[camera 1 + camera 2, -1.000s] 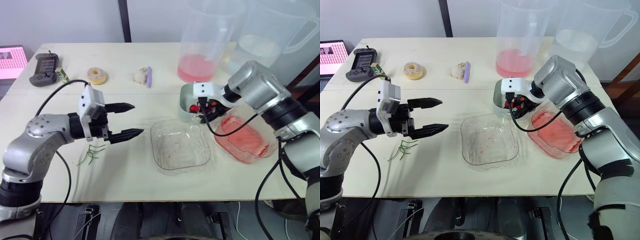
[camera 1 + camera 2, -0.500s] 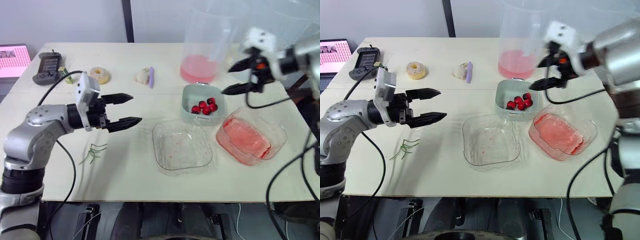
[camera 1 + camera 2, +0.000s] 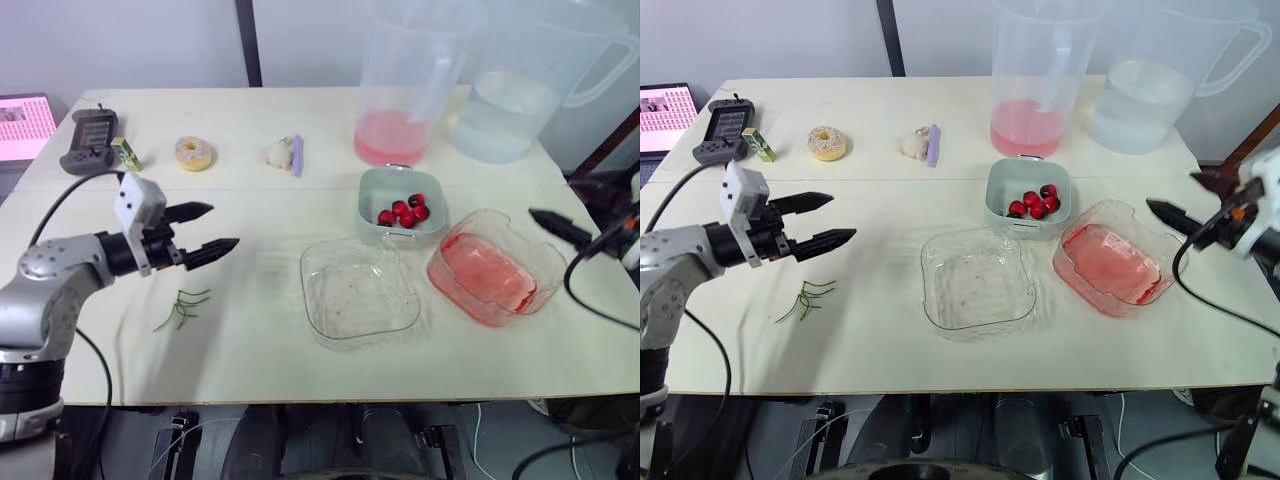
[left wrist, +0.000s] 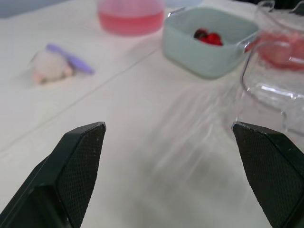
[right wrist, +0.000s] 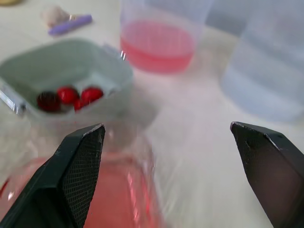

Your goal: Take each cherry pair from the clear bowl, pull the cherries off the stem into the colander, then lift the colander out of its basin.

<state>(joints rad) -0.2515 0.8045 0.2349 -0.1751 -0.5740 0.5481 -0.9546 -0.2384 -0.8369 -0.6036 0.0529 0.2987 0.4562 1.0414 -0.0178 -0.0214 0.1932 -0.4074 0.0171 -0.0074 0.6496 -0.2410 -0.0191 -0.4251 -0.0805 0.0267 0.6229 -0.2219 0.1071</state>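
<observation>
The left gripper (image 3: pixel 223 225) and the right gripper (image 3: pixel 1172 193) are both open and empty. The pale-green rigid plastic colander (image 3: pixel 402 205), centre frame, looks light; grip 1 metal handle (image 5: pixel 12 100).

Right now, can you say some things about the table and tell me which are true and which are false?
1. The clear bowl is full of cherries. False: it looks empty, and the cherries lie in the pale green colander.
2. The colander stands on the table, outside the basin of pink water. True.
3. The left gripper holds a stem. False: it is open and empty, and the green stems lie on the table below it.
4. The right gripper is open and holds nothing. True.
</observation>
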